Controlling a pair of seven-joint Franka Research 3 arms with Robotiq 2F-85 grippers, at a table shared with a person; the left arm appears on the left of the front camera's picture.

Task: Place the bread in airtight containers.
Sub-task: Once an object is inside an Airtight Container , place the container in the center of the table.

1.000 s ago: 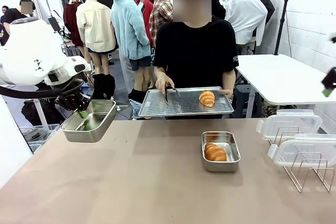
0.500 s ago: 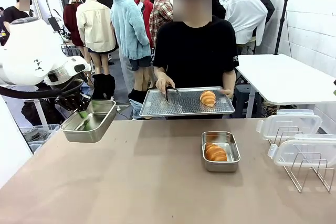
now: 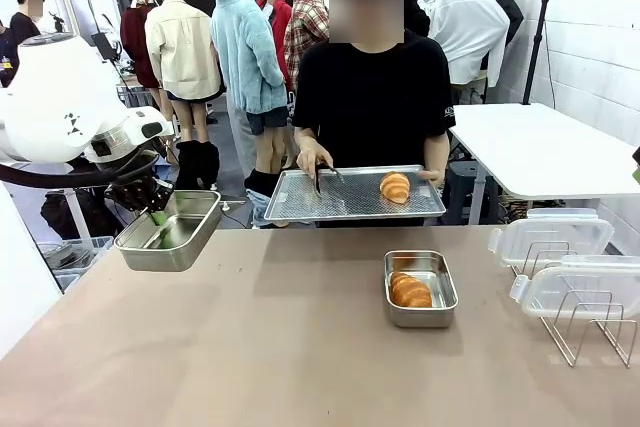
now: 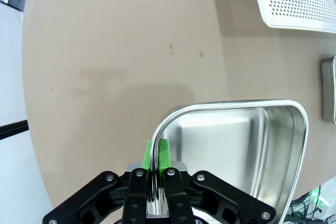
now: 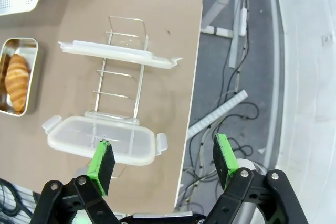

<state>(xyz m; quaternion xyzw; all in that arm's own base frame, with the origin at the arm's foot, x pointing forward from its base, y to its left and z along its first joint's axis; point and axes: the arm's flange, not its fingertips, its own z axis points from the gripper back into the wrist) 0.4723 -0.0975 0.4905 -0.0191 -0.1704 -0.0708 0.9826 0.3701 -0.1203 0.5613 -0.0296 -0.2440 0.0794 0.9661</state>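
Aloft at left: empty pan (image 4: 236,145), rim pinched by left gripper (image 4: 156,150). Spread wide above lids (image 5: 100,137) on rack (image 5: 126,61): right gripper (image 5: 164,161). In second pan (image 3: 442,299): one roll (image 3: 410,290); other roll (image 3: 394,186) on person's tray (image 3: 320,197).

perforated tray (image 3: 340,202): far side | wire rack (image 3: 590,327): right | white table (image 3: 540,147): behind

We are logging a tan table (image 3: 250,347) with a plain matte top. One small steel pan (image 3: 421,319) is sitting flat on it, right of centre. Near the right edge a wire rack (image 3: 592,335) is standing on the top. A far clear lid (image 3: 556,236) and a near clear lid (image 3: 578,289) are lying across the rack, possibly touching the table too. Small dark specks (image 4: 171,49) are showing on the bare surface.
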